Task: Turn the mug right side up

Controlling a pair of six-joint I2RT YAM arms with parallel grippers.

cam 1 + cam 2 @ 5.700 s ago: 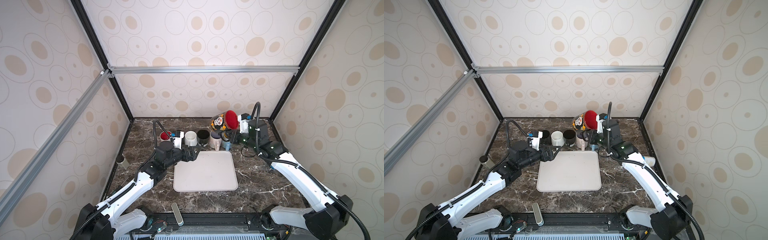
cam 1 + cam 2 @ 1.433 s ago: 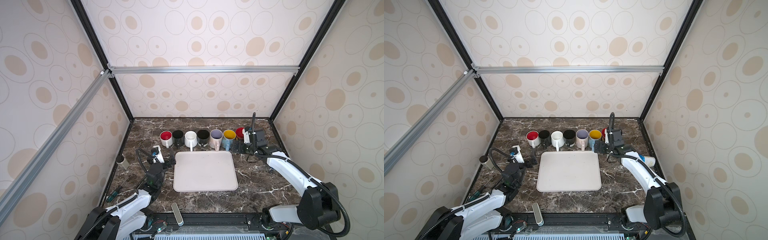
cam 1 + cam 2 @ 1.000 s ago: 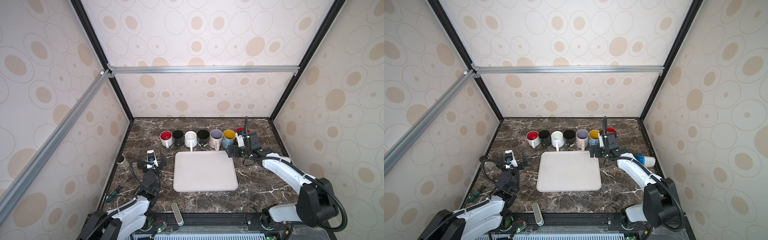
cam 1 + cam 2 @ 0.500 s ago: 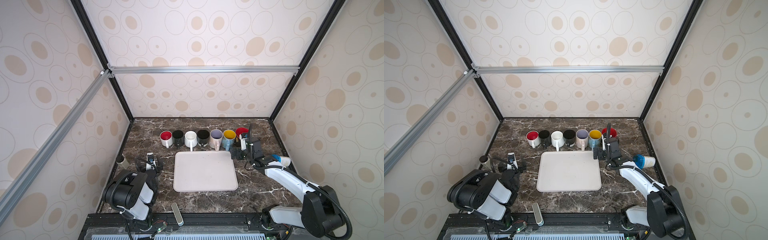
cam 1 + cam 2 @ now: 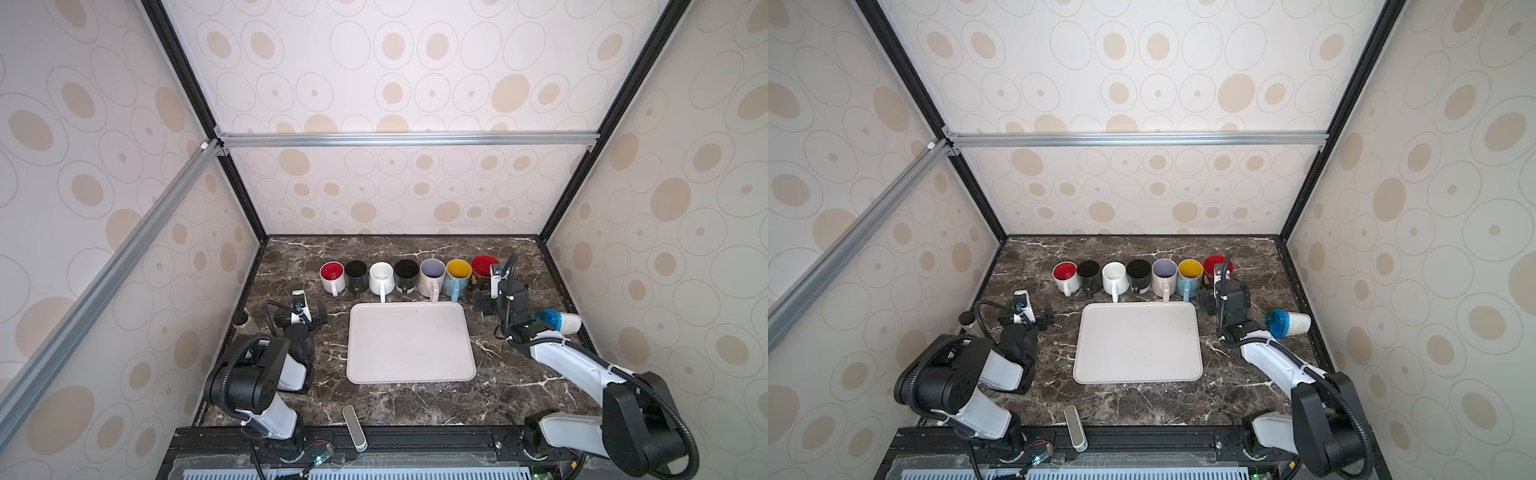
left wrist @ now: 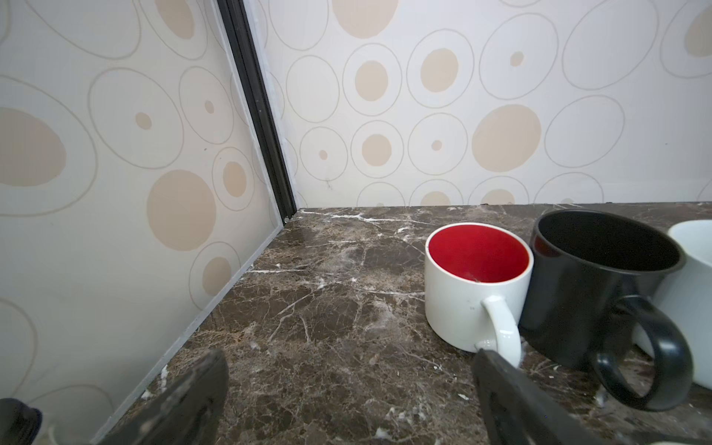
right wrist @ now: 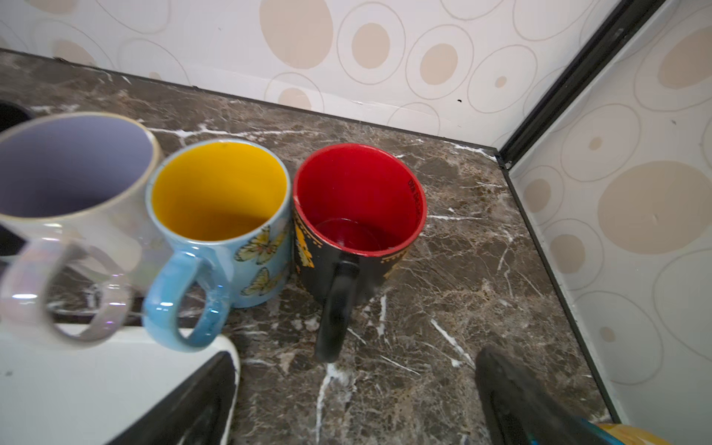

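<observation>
Every one of the seven mugs lined up along the back of the marble counter is sitting mouth up, so the step in hand is looking like a clean pull-away rather than another grasp. The left gripper is sitting low beside its folded arm, left of the tray, with its jaws spread wide on nothing. The task's mug, black outside and red inside, is standing upright at the right end of the row, just beside the butterfly mug. The right gripper is hovering just in front of it, jaws wide apart and holding nothing. Backing off well is calling for a straight retreat along the line of the handle, so that no finger is catching it or nudging the neighbour, and for minding the blue-capped bottle lying on its side near the forearm. The left wrist view is showing the white red-lined mug touching, or all but touching, the black mug, which the top views are leaving vague. The right wrist view is showing bare counter between the handle and both fingertips. Only the top views are taking in the whole row and both arms.
</observation>
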